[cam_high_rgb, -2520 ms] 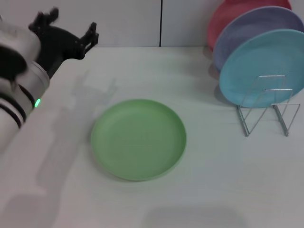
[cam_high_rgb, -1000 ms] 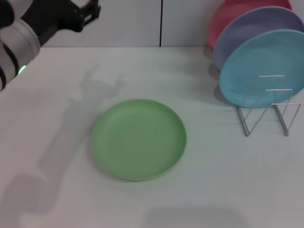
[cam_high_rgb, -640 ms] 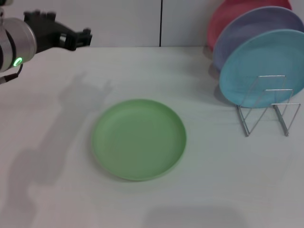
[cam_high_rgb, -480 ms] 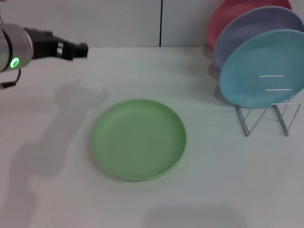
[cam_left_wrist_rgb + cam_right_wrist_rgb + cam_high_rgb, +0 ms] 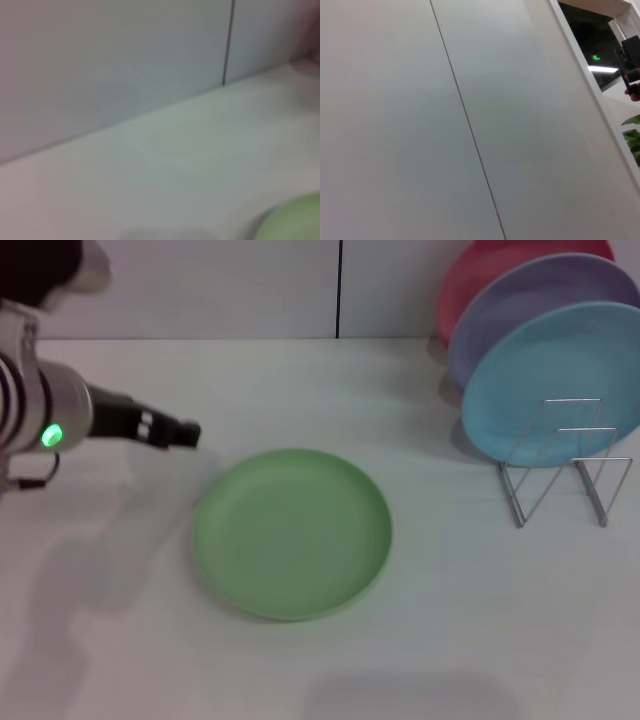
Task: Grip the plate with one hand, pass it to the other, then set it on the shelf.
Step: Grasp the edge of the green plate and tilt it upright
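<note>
The light-green plate (image 5: 291, 532) lies flat on the white table near the middle of the head view. My left gripper (image 5: 188, 434), black on a white-and-silver arm with a green light, points sideways at the plate's far-left rim. It hovers just short of the rim and holds nothing. A sliver of the plate (image 5: 295, 222) shows in the left wrist view. The wire shelf (image 5: 560, 472) stands at the right. My right gripper is out of view; its wrist camera shows mostly wall panels.
On the shelf a sky-blue plate (image 5: 555, 380) stands upright, with a lavender plate (image 5: 520, 310) and a pink plate (image 5: 480, 270) behind it. The shelf's front loops (image 5: 600, 485) hold nothing. A wall (image 5: 250, 280) bounds the table's far edge.
My left arm swung down from the far-left corner and turned, bringing its gripper low beside the plate's left rim. The plate and the shelf have not moved.
</note>
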Robot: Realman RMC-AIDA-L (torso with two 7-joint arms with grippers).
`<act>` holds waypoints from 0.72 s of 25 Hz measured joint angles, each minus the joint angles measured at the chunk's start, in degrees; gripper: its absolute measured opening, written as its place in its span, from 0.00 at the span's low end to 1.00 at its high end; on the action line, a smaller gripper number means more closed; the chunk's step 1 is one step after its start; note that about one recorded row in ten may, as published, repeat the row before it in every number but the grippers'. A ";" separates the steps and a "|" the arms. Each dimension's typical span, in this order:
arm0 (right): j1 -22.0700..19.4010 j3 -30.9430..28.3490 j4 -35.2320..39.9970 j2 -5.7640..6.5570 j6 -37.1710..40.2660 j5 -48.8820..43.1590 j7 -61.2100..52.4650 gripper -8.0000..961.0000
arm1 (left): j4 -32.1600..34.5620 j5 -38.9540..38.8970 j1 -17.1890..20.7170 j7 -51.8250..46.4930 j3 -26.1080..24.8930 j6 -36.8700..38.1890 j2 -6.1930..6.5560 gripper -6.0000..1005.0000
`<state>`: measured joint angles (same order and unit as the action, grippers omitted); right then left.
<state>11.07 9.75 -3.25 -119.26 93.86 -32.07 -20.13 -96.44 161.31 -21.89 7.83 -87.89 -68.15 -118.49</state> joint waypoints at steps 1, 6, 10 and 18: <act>0.00 0.00 0.00 0.00 0.00 -0.02 0.07 0.86 | 0.82 0.01 -0.04 -0.06 0.70 -0.03 0.01 0.81; -0.17 0.00 0.00 0.00 0.00 -0.51 0.16 0.86 | 4.66 -0.96 -1.09 -0.88 2.78 -0.13 -0.12 0.80; -0.26 0.00 -0.01 0.00 0.00 -0.73 0.26 0.86 | 8.25 -2.91 -2.17 -1.22 3.63 -0.04 -0.11 0.79; -0.12 0.00 0.00 0.00 0.00 -0.73 0.30 0.86 | 13.45 -3.95 -3.10 -1.17 5.32 1.84 -0.17 0.79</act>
<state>10.95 9.75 -3.26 -119.26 93.86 -32.79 -19.83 -82.99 157.36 -24.99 6.66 -82.57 -66.31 -118.66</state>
